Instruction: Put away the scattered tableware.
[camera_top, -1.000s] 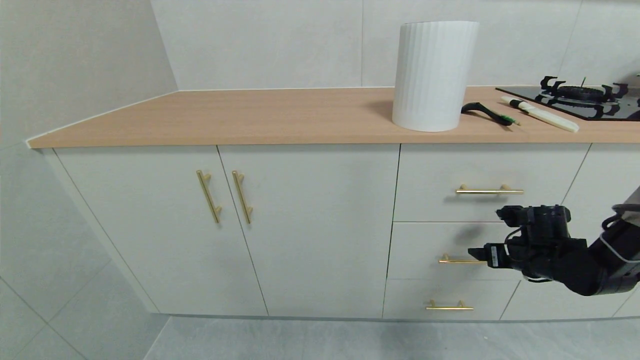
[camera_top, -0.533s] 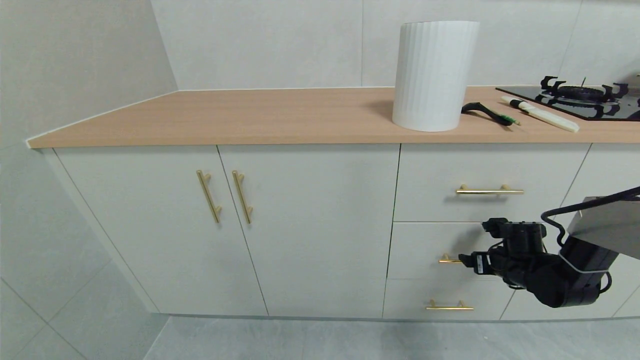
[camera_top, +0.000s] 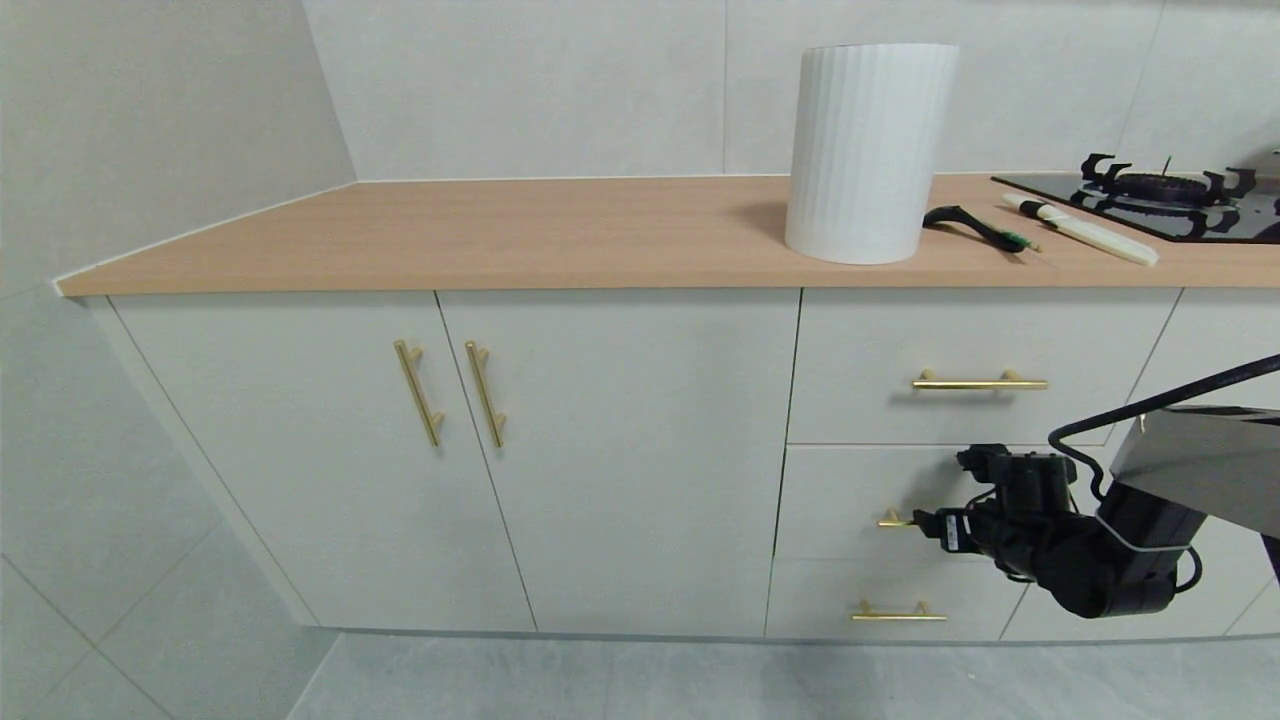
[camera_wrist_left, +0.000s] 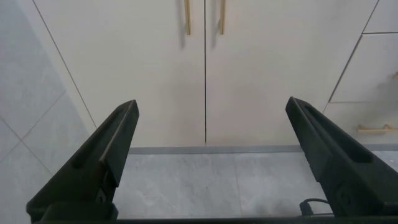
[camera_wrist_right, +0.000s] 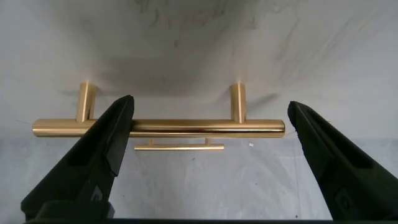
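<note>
1. Canister (camera_top: 865, 150): stood upright on the surface (camera_top: 500, 235).
2. Knife (camera_top: 1085, 230) and black tool (camera_top: 975, 225): laid on the surface just right of the canister, close together.
3. Right hand (camera_top: 925, 522): placed below the canister at the middle drawer handle (camera_wrist_right: 158, 127), spread wide, the bar seen between its fingers.
4. Left hand (camera_wrist_left: 211, 109): spread wide, pointed at the doors (camera_wrist_left: 261, 62) below and left of the canister.
</note>
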